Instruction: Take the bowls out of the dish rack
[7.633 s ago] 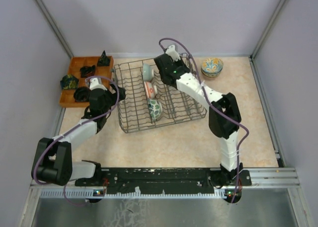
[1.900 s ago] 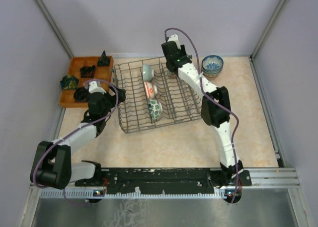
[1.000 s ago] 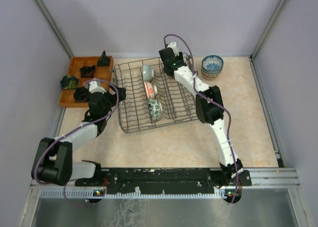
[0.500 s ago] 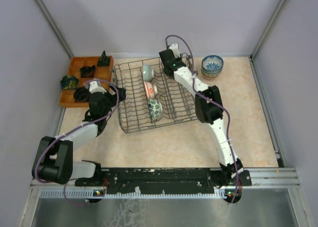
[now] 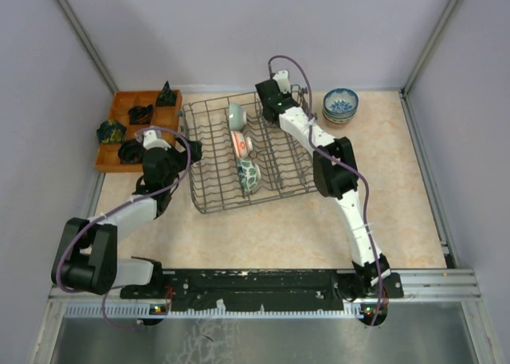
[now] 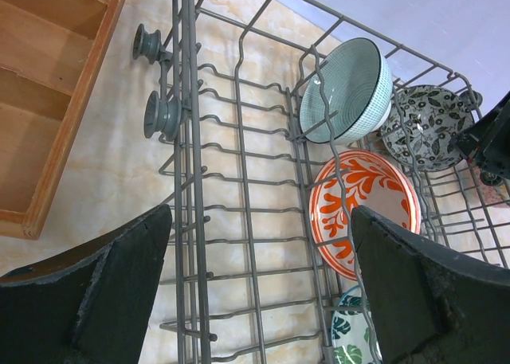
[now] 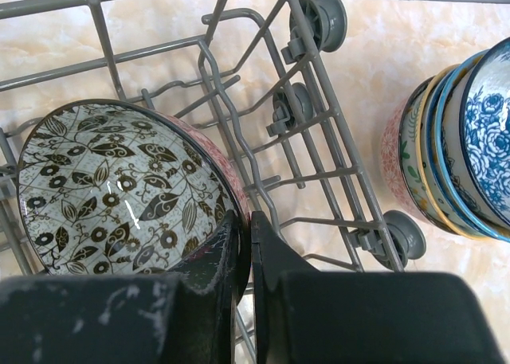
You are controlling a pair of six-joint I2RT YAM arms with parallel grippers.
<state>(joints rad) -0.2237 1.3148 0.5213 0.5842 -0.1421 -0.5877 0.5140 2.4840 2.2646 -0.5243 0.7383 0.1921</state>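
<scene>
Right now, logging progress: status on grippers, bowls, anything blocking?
Right gripper shut on black-leaf bowl's rim, inside dish rack. Left gripper open above rack. Three other bowls racked. Tines close beside grip.

Illumination is bright, even and diffuse, coming from overhead. Shadows under the dish rack [image 5: 271, 173] are faint and soft-edged. Short glare streaks mark the glazed inside of the leaf-patterned bowl [image 7: 111, 181]. Both wrist views are sharp, with wide-angle bending toward the edges. The top external view is coarser in detail.
</scene>
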